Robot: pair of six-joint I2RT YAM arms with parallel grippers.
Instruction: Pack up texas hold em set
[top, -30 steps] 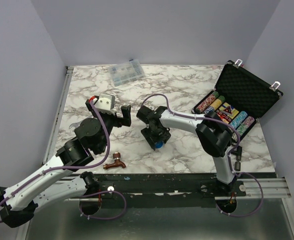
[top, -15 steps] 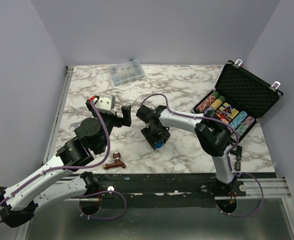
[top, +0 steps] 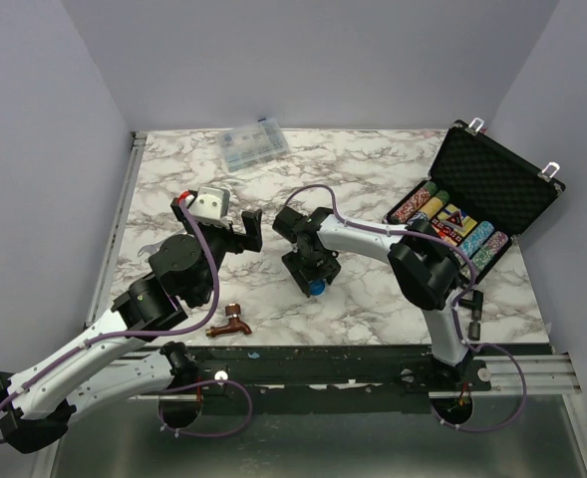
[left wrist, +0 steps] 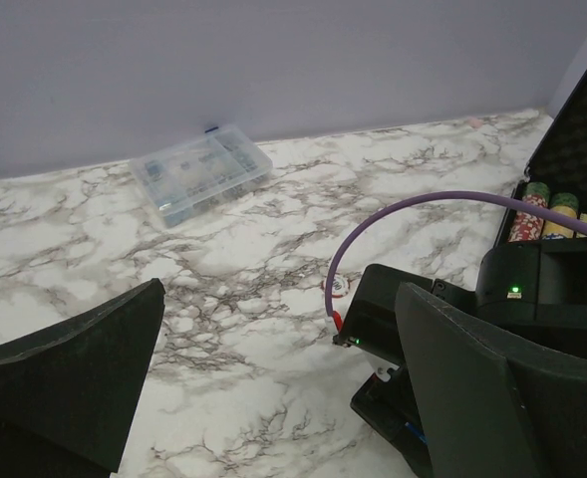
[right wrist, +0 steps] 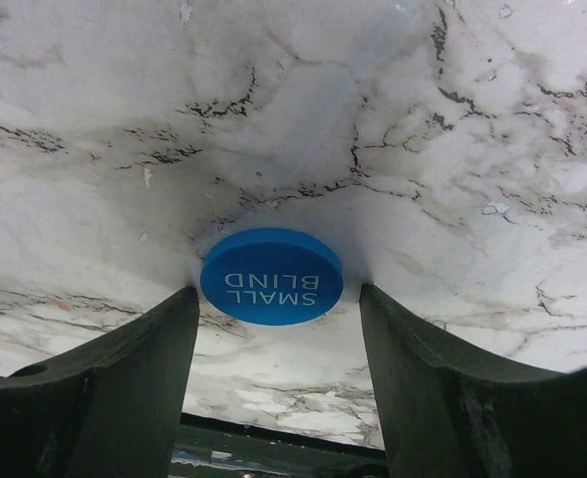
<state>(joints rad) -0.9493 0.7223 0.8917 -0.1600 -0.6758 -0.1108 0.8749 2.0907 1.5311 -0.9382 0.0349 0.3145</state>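
Observation:
The black case (top: pixel 499 181) of the texas hold em set stands open at the right, with multicoloured chip rows (top: pixel 450 225) in its base. A blue disc (right wrist: pixel 271 276) marked SMALL BLIND lies flat on the marble. My right gripper (right wrist: pixel 278 294) is open and straddles it: the left finger is at its edge and the right finger a little apart. From above, this gripper (top: pixel 313 277) points down mid-table over the blue disc (top: pixel 317 287). My left gripper (top: pixel 235 231) hangs wide open and empty to its left. A red-and-white chip (left wrist: pixel 339 286) lies by the right arm.
A clear plastic compartment box (top: pixel 253 146) sits at the back of the table. A copper faucet (top: pixel 231 323) lies near the front edge by the left arm. The case lid (left wrist: pixel 580 129) rises at the right of the left wrist view. Pale lavender walls enclose the table.
The right gripper has shifted very slightly over the blue disc. The left arm has not moved.

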